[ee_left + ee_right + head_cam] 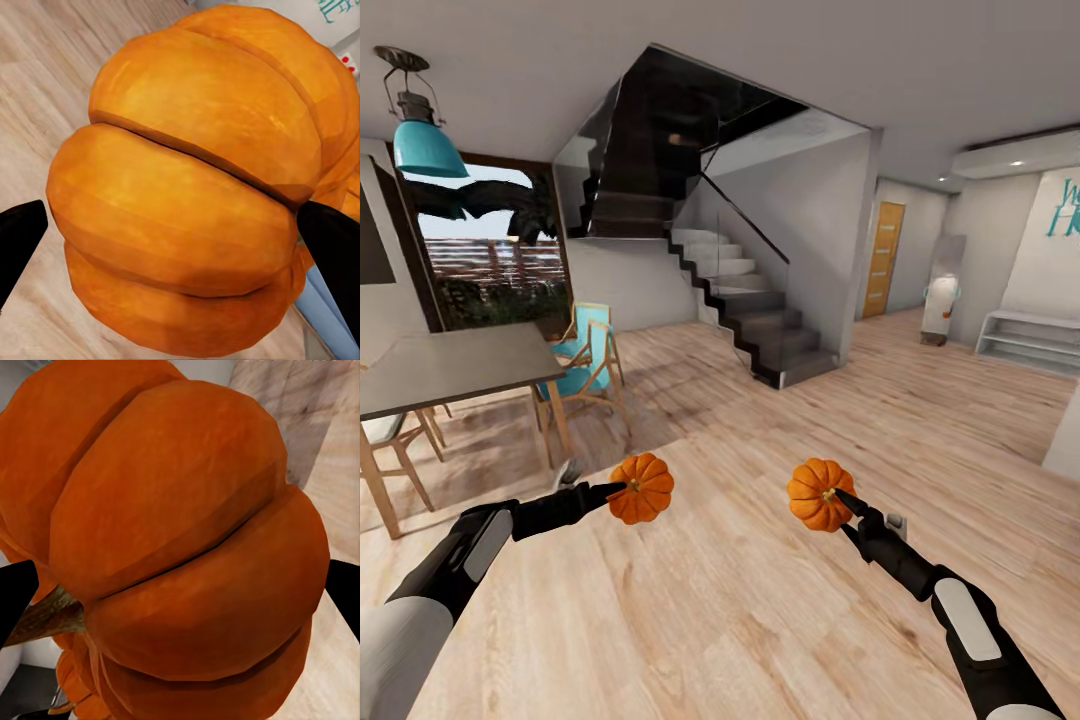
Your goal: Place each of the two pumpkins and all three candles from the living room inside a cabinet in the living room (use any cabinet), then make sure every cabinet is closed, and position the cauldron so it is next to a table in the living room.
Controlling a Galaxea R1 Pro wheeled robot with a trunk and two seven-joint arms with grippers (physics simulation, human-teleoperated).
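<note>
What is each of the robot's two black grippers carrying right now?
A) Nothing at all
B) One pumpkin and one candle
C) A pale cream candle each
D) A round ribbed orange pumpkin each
D: the left gripper holds one round ribbed orange pumpkin, and the right gripper holds the other pumpkin.
</note>
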